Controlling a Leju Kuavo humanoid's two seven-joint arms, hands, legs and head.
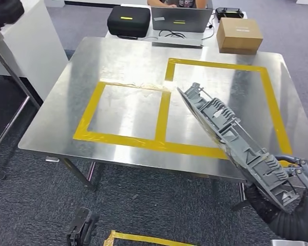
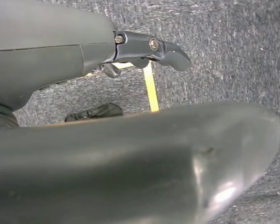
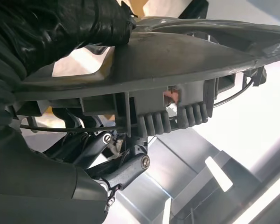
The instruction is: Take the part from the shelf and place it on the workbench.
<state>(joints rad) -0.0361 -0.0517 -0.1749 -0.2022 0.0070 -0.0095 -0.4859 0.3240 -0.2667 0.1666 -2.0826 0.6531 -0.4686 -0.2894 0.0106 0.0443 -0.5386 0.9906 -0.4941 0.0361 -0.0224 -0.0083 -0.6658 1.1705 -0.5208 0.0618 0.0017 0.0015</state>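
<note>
One grey part (image 1: 237,141), long and ribbed, is being gripped at its near end by the right hand (image 1: 295,205); its long axis is slanting up and forward-left over the workbench (image 1: 117,56), above the larger yellow-taped square (image 1: 270,102). Left hand (image 2: 152,49): whether open or closed, I cannot tell.

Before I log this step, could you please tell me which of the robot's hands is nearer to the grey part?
Right. The right hand grips the part at its near end, over the workbench edge. The left hand hangs low over the carpet, away from it.
</note>
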